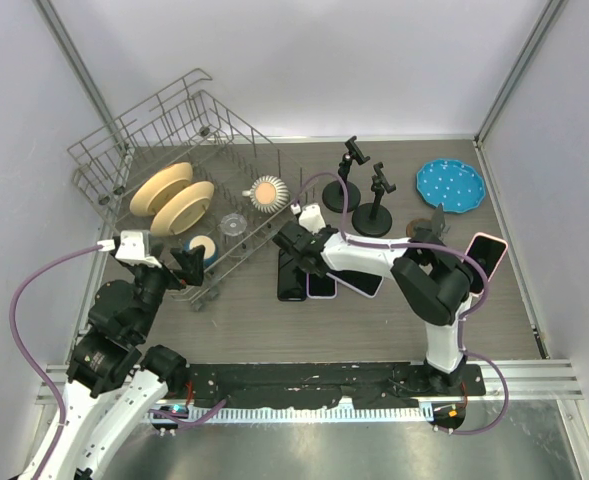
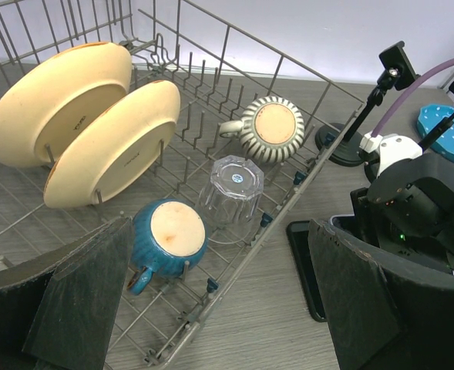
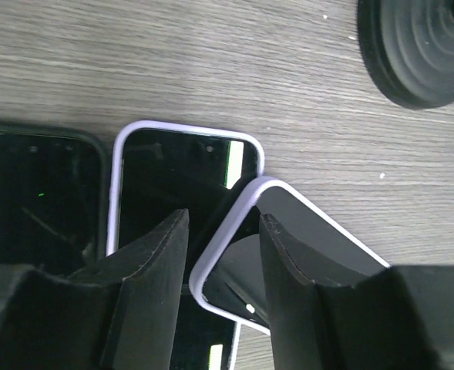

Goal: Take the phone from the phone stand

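Phone (image 3: 327,239): lilac case, black screen, flat on table (image 3: 211,62), corner over second phone (image 3: 173,185). Right gripper (image 3: 220,254) part-open around that corner, not clamping. Left gripper (image 2: 219,262) wide open, empty.

the table (image 3: 211,62) is grey wood-grain, matt and finely streaked. the rack (image 2: 246,254) is thin metal wire with a dull shine. the plates (image 2: 111,142) are cream glazed ceramic, glossy. the blue cup (image 2: 169,235) is glossy too, with a matt, bare-looking foot. the glass (image 2: 234,189) is clear and smooth. the phones (image 3: 173,173) have glossy black screens that mirror light, two of them in smooth lilac cases. the stand base (image 3: 419,46) is matt black, ribbed in rings. the right fingers (image 3: 146,262) are matt black, faintly rough.
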Tool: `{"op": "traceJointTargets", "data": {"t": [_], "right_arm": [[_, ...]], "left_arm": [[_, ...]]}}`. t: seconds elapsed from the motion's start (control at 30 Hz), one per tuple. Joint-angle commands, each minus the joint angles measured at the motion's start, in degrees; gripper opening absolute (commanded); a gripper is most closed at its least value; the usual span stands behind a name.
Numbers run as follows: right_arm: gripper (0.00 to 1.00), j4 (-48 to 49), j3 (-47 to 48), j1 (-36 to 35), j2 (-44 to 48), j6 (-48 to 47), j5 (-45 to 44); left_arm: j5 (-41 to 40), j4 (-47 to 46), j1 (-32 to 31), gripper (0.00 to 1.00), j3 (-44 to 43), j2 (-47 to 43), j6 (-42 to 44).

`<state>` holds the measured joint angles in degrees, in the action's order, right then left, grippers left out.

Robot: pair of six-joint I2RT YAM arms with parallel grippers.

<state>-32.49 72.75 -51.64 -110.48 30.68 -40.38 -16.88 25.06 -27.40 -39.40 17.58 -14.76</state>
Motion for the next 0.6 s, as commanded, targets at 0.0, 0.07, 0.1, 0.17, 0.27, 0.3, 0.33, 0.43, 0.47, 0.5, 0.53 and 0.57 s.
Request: {"op": "traceJointTargets", "data": {"t": [0.0,0.07,0.1,0.17,0.27,0.3,0.33,0.43,0.47,0.5,0.53,0.57], "right_arm": [[0.51,4.19,-1.64,-0.04,2.28,2.20,7.60],[0.56,4.45,-2.17,-0.04,3.07,0.97,7.86],[0.58,4.54,-2.78,0.04,4.47,0.44,8.30],[0.63,4.80,-3.84,-0.04,6.23,-0.44,8.91],[0.69,5.42,-6.91,0.04,10.71,-2.55,9.27],[0.70,5.51,-8.49,0.05,11.76,-3.60,9.01],[0.71,5.68,-9.20,0.05,13.60,-4.13,8.31],[0.75,6.21,-11.84,0.13,15.98,-6.67,6.99],[0.76,6.56,-12.45,0.31,16.43,-7.20,7.07],[0.76,7.35,-13.41,0.40,16.52,-7.73,7.16],[0.76,7.79,-13.86,0.48,16.78,-9.04,7.77],[0.77,8.40,-14.30,0.75,17.05,-9.66,8.03]], "left_arm": [[0.71,-2.56,-0.11,0.99,0.11,0.61,0.35],[0.80,-2.56,-0.11,0.99,0.11,0.70,0.35],[0.89,-2.56,-0.11,0.99,0.11,0.70,0.35],[0.98,-2.56,-0.11,0.99,0.11,0.70,0.35],[1.15,-2.56,-0.11,0.99,0.11,0.70,0.35],[1.15,-2.56,-0.11,0.99,0.11,0.61,0.35],[1.24,-2.56,-0.11,0.99,0.11,0.70,0.44],[1.50,-2.56,-0.11,0.99,0.11,0.61,0.35],[1.59,-2.56,-0.20,0.99,0.11,0.70,0.35],[1.50,-2.56,-0.11,0.99,0.11,0.78,0.35],[1.50,-2.65,-0.11,0.99,0.11,0.87,0.35],[1.59,-2.65,-0.11,0.99,0.11,0.87,0.35]]}}
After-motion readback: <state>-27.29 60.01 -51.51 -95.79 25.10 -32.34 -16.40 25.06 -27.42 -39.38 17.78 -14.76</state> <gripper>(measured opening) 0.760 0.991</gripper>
